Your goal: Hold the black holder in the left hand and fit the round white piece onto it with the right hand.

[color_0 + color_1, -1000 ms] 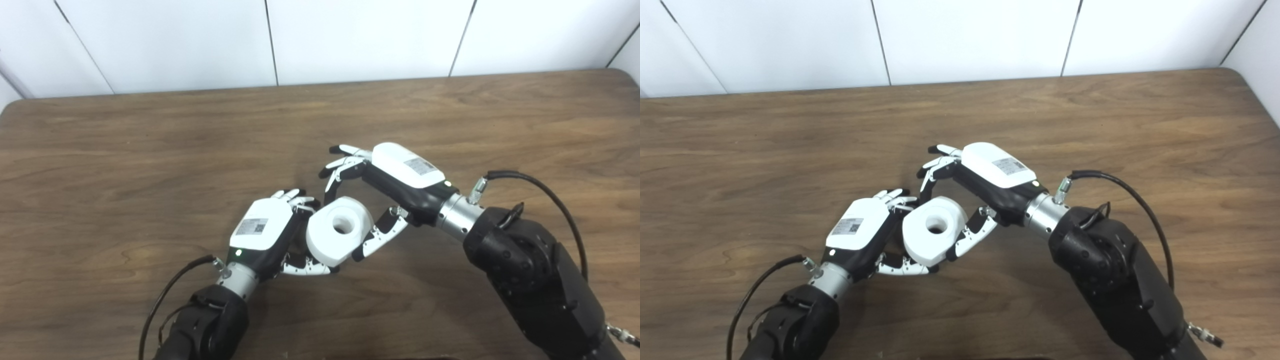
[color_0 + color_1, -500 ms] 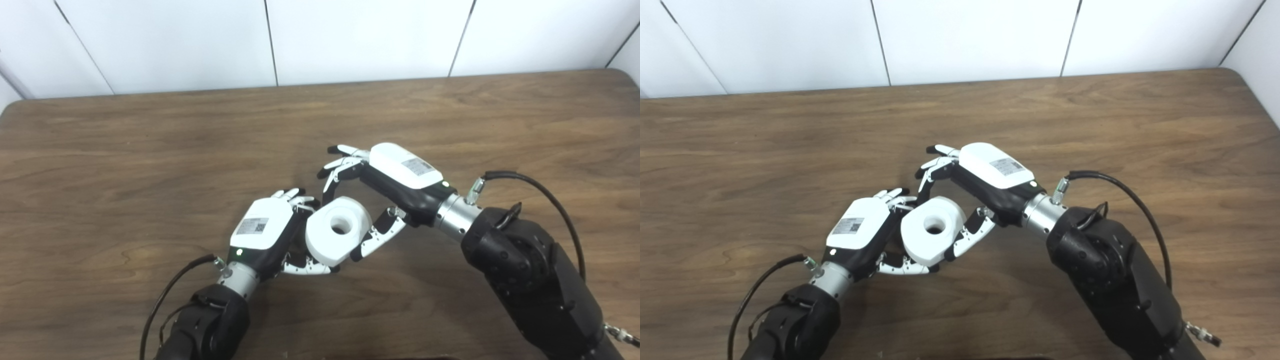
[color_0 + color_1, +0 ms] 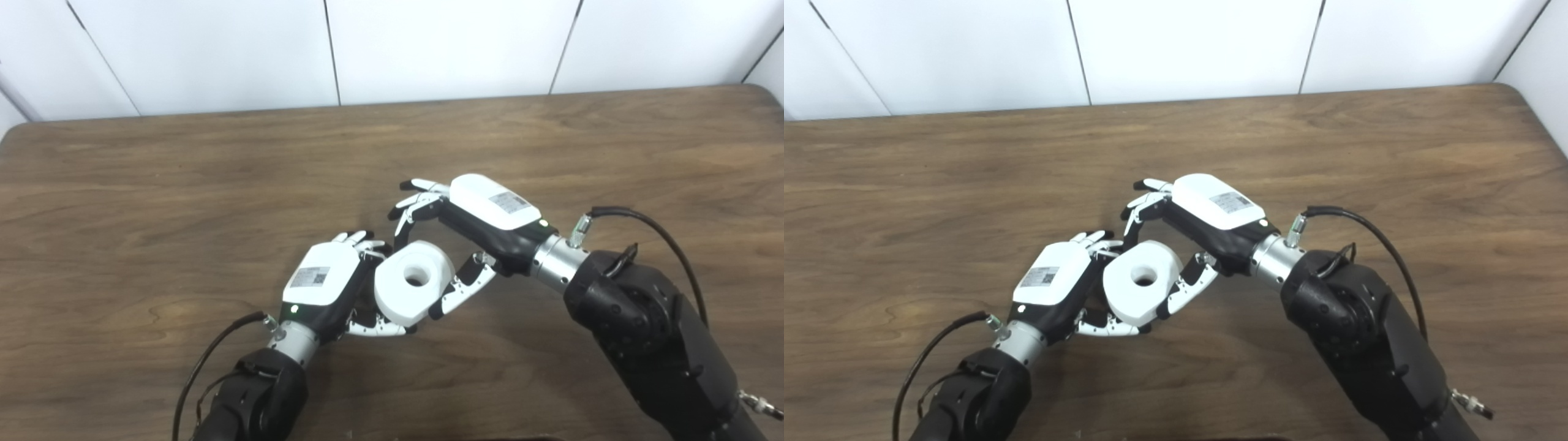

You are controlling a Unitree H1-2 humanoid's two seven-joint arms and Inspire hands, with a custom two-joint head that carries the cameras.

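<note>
Left robot hand [image 3: 321,283] was curled around something dark on its palm side, thumb [image 3: 375,329] running along under the round white piece [image 3: 411,289]. Presumably the black holder sat in that grip, but the white piece and the hand's own black shell hid it, so I couldn't confirm what it was clamping.

Right robot hand [image 3: 484,217] came in from the right, palm toward the white piece. Thumb [image 3: 460,290] lay against the piece's right side. Fingers [image 3: 411,205] arched above and behind the piece's far edge, partly spread; whether they touched it was hard to tell from either eye view. So: thumb contact clear, full pinch not clear.

White piece was a thick ring with a round centre hole, hole facing up toward the cameras, tilted slightly. It sat wedged between the two hands, touching the left hand's fingers on its left side, held just above the counter [image 3: 153,202].

Location: middle of the wooden counter, closer to the near edge than the far edge, well away from both side edges and all corners.

White panelled wall [image 3: 441,43] ran behind the far edge. Black cable [image 3: 667,236] looped off the right wrist; another [image 3: 205,358] off the left wrist.
</note>
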